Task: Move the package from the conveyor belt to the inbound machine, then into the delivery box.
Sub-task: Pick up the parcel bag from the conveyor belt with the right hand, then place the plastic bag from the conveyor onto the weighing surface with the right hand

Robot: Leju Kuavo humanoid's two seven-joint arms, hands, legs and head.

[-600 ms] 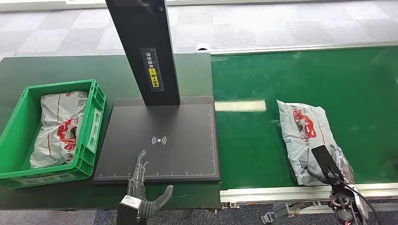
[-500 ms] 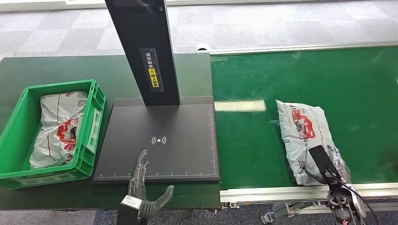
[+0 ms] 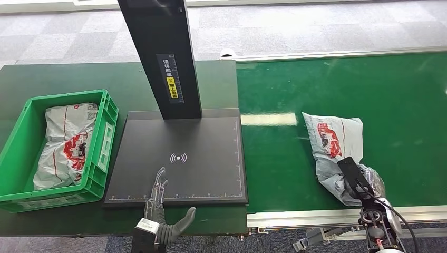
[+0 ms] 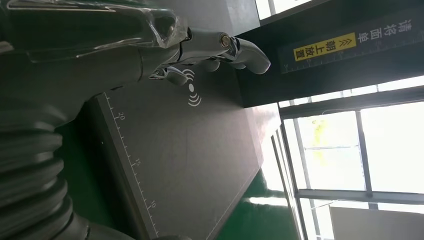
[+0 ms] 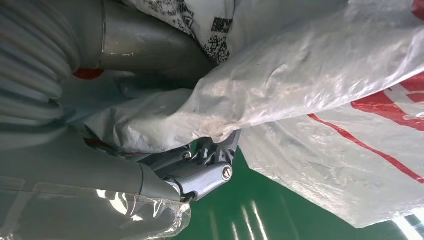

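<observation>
The right hand [image 3: 352, 182] grips the near end of the package [image 3: 333, 143] on the green belt [image 3: 411, 95], ready for lifting toward the scanner plate [image 3: 211, 137], where the empty left hand [image 3: 158, 203] waits spread.

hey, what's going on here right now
The robot's right hand grips the near end of a grey plastic mailer package with red print on the green conveyor belt. Its left hand hovers open at the black inbound scanner platform's near edge. The green plastic crate already holds a similar package.
</observation>
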